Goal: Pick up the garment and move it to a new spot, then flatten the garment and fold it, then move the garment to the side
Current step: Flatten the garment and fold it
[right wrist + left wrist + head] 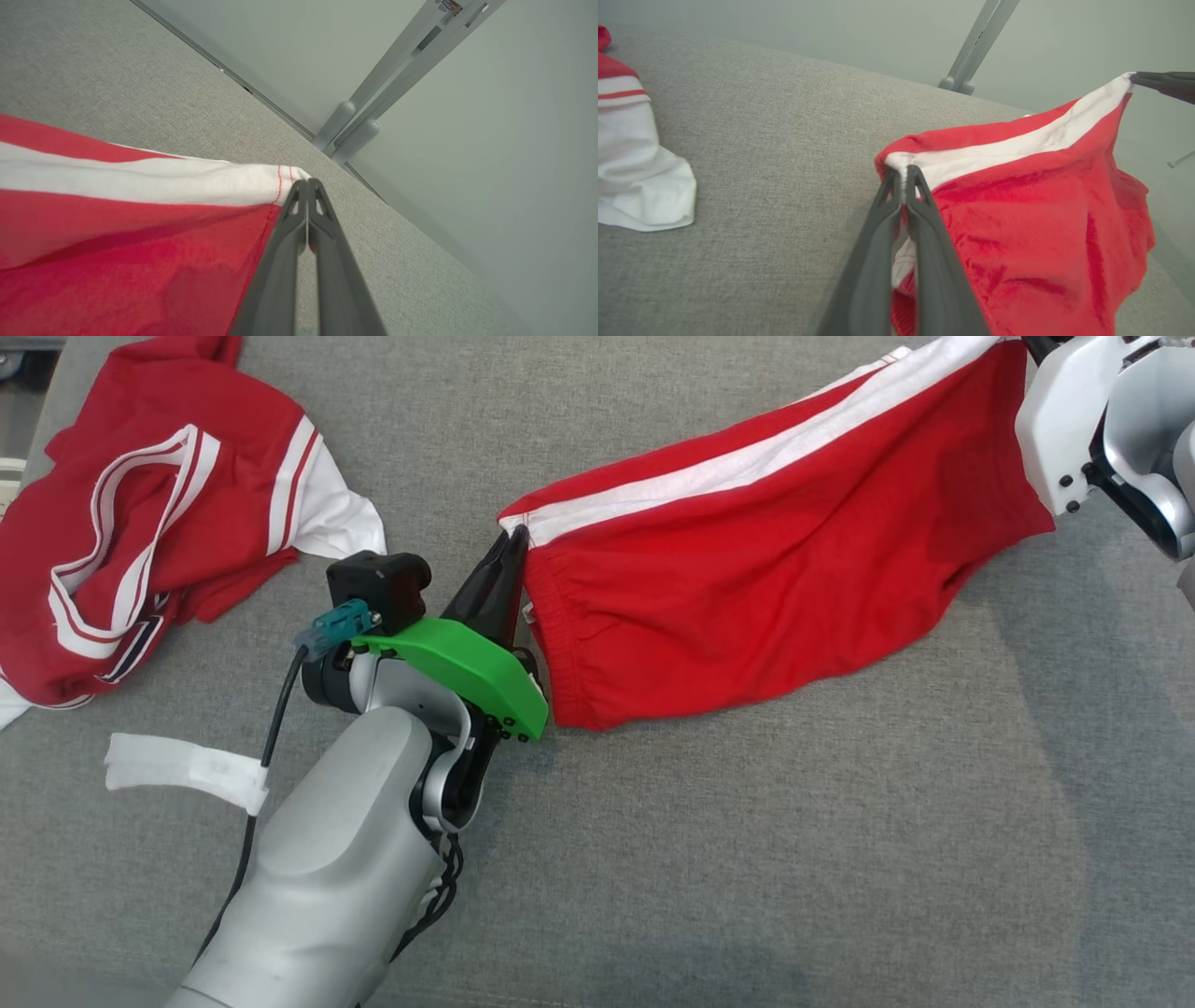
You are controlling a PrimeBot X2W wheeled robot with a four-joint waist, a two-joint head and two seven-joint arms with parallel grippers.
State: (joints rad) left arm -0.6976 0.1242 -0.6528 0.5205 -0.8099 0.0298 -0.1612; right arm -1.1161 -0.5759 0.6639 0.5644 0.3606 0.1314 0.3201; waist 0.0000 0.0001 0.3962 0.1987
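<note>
A crumpled jersey point(140, 523) lies well left of the stretched red garment point(775, 551).

Red shorts point(775, 560) — white-striped, stretched, lifted.

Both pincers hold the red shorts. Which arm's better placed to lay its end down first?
Left, probably: left pincer grips the white-striped red fabric shorts over open grey upholstery; right pincer holds its corner by the upholstery's far edge.

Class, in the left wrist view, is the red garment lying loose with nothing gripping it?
No: the left gripper pinches one white-striped corner of the red garment, and the right gripper pinches the other.
</note>
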